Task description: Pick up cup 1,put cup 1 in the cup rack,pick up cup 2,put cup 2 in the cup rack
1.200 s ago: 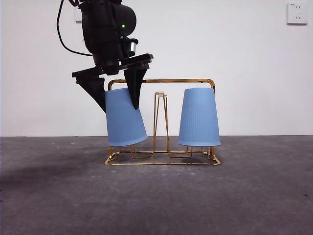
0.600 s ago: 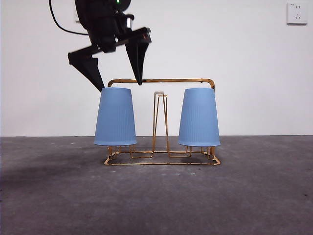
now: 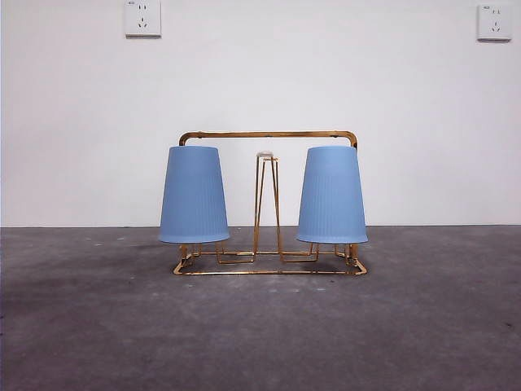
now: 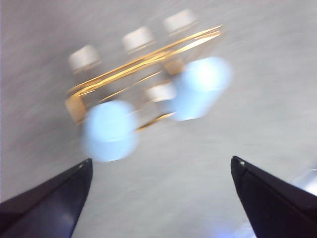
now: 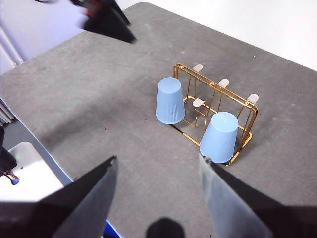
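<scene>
Arm gone from front view; two blue cups (image 3: 194, 195) (image 3: 331, 195) on cup rack (image 3: 269, 137).

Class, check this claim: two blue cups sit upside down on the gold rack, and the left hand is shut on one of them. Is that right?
Not quite. Both blue cups do sit upside down on the rack, but the left hand is open and holds nothing: its wrist view shows the jaws wide apart, above the rack. The front view shows both cups free.
</scene>
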